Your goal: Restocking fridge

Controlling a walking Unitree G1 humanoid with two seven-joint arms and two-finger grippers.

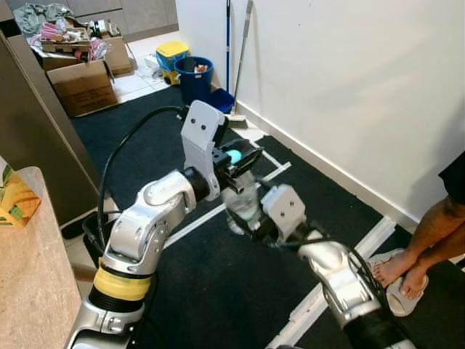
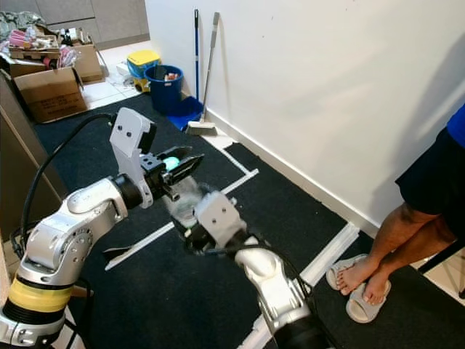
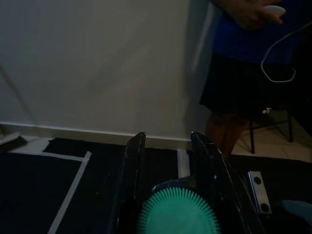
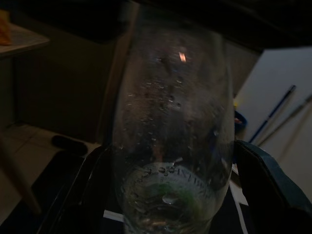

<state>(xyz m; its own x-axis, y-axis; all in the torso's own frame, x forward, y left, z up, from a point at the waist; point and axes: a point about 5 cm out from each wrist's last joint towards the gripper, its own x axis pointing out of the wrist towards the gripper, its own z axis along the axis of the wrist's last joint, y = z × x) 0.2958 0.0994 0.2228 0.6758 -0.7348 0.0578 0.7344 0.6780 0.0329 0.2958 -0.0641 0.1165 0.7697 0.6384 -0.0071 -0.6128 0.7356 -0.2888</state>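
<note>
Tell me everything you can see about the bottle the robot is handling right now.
The bottle is clear, glass or plastic I can't tell, with droplets inside its wall and a little residue at the bottom; it looks nearly empty. Its ribbed teal cap sits between the fingers of the left end effector, which grips the top. The right end effector clasps the body from below. It is held in mid-air between both arms, over the dark carpet with white tape lines, touching nothing else.

I see open dark carpet (image 1: 203, 283) ahead; a person's feet (image 2: 363, 280) and the wall (image 2: 327, 87) block my right.
</note>
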